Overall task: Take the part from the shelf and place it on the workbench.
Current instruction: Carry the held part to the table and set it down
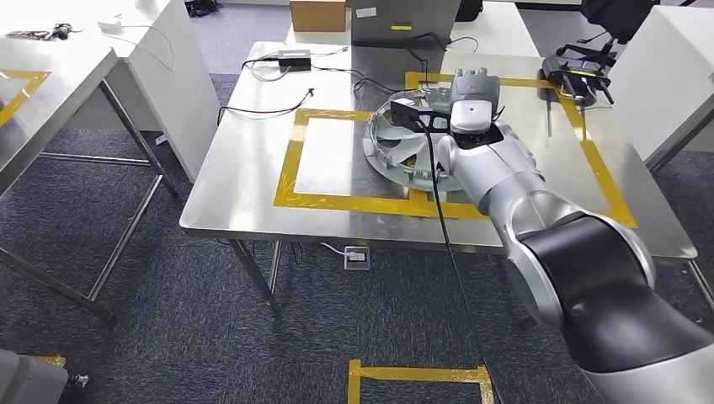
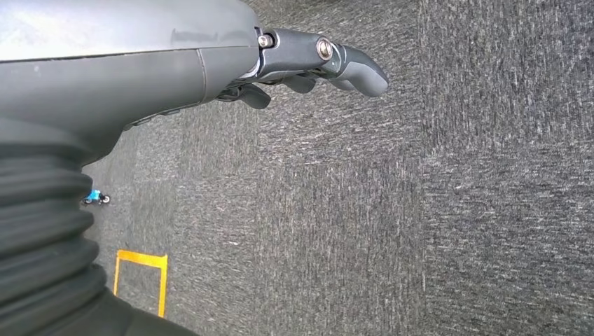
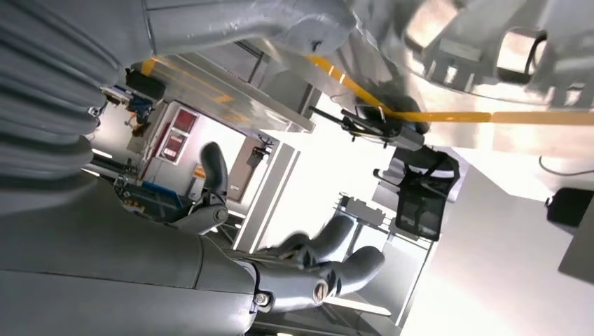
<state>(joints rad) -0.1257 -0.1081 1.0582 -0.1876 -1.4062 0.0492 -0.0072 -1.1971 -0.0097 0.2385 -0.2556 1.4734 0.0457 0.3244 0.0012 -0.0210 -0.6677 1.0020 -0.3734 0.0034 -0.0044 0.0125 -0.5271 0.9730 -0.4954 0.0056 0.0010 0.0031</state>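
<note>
Grey carpet runs under a steel surface [image 1: 253,202] marked with yellow tape rectangles [image 1: 290,168]. From the head view, the round silver part [image 1: 396,147] lies on the surface, straddling the tape strip between the two rectangles. The right robot hand [image 1: 471,105] sits over the part's far edge, at the end of the silver arm reaching in from the lower right; a black cable [image 1: 442,227] trails along it. This robot hand does not grip the part.

Left wrist view: the left robot hand [image 2: 308,66] hangs over the carpet [image 2: 420,210], fingers slightly curled and apart, holding nothing.

Right wrist view: the right robot hand's fingers [image 3: 343,262] are loosely bent with nothing between them, and the blurred part [image 3: 483,49] lies close alongside.
</note>
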